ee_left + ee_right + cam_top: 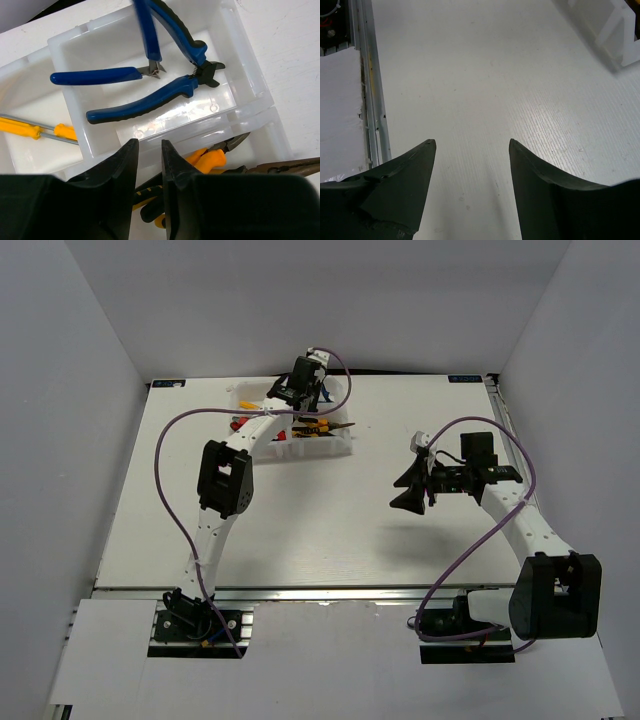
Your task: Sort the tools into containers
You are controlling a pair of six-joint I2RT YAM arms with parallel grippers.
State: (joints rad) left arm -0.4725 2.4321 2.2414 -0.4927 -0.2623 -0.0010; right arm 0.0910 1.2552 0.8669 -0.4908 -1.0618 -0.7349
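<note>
The white organiser tray [345,445] stands at the table's far middle. In the left wrist view one compartment of the tray [260,85] holds blue-handled pliers [140,105] and small blue cutters [95,76]. The nearer compartment holds orange-handled pliers [212,157] and a yellow-and-black handle [145,197]. Orange-handled screwdrivers [30,130] lie in the left compartment. My left gripper [150,142] hovers over the tray [296,390], its jaws a narrow gap apart and empty. My right gripper [408,485] is partly open and empty over bare table [472,142], right of the tray.
A dark long-nose tip [295,164] pokes over the tray's near right compartment. A metal rail [370,100] runs along the table's near edge. The tray's corner [615,30] shows at the top right of the right wrist view. White walls enclose the table.
</note>
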